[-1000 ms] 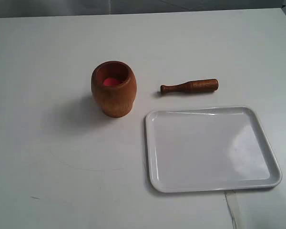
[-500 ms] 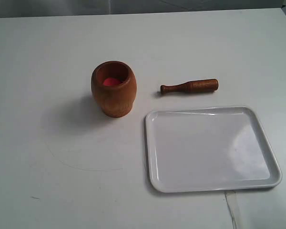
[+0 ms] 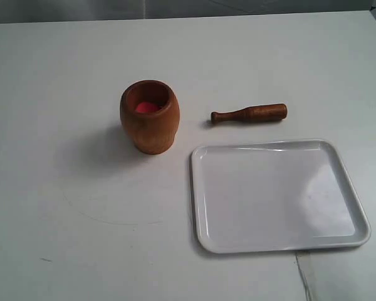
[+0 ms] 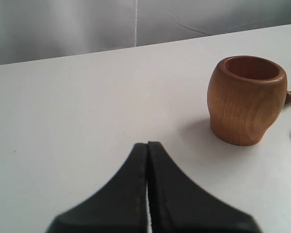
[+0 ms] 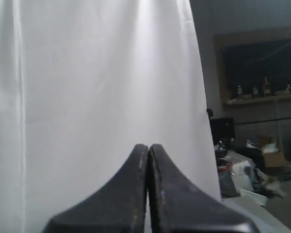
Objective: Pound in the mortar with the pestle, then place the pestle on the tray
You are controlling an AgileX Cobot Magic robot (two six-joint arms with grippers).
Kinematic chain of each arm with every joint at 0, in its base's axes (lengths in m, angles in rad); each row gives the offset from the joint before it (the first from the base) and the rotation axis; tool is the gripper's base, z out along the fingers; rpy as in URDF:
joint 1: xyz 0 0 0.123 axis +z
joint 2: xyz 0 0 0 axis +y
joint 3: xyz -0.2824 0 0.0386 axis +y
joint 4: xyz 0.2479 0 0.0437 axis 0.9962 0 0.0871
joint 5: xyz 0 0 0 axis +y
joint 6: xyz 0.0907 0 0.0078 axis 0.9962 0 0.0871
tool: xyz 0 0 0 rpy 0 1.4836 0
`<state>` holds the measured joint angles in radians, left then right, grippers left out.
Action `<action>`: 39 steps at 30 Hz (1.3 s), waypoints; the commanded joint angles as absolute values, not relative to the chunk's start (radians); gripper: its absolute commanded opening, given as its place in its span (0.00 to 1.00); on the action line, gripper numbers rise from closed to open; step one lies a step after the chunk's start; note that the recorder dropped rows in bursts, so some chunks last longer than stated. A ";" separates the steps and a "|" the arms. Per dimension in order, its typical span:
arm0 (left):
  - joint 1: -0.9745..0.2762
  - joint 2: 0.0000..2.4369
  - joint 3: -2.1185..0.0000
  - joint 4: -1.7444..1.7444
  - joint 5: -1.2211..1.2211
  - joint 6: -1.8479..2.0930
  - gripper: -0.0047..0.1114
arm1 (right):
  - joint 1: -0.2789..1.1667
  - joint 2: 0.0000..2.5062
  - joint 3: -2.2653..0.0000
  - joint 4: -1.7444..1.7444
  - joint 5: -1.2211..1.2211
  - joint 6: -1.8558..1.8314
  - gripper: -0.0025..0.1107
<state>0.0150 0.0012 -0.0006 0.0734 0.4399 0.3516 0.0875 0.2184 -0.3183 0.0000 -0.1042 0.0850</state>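
Observation:
The reddish-brown mortar (image 3: 150,116) stands upright on the white table, its pink inside showing. To its right the dark pestle (image 3: 249,114) lies flat, knob end toward the mortar. The white tray (image 3: 203,188) sits in front of the pestle with nothing on it. Neither gripper shows in the exterior view. In the left wrist view my left gripper (image 4: 147,144) is shut on nothing, well above the table, and the mortar (image 4: 245,106) stands well off from it. My right gripper (image 5: 149,146) is shut on nothing and faces a white curtain, away from the table.
A pale strip (image 3: 304,273) lies at the table's front edge near the tray's corner. Behind the table hangs a white curtain (image 5: 97,77), with a cluttered room (image 5: 252,160) beyond it.

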 commanded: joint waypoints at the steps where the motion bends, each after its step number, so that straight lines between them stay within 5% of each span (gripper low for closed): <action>1: 0.007 0.000 0.000 0.066 0.437 0.343 0.04 | 0.086 0.437 -0.516 -0.234 0.119 0.047 0.02; 9: 0.007 0.000 0.000 0.066 0.437 0.343 0.04 | 0.236 0.858 -0.772 -0.170 0.408 -0.414 0.02; 23: 0.007 0.000 0.000 0.066 0.437 0.343 0.04 | 0.548 1.526 -1.131 -0.093 0.660 -0.699 0.02; 39: 0.007 0.000 0.000 0.066 0.437 0.343 0.04 | 0.580 2.075 -1.497 0.080 0.803 -0.857 0.02</action>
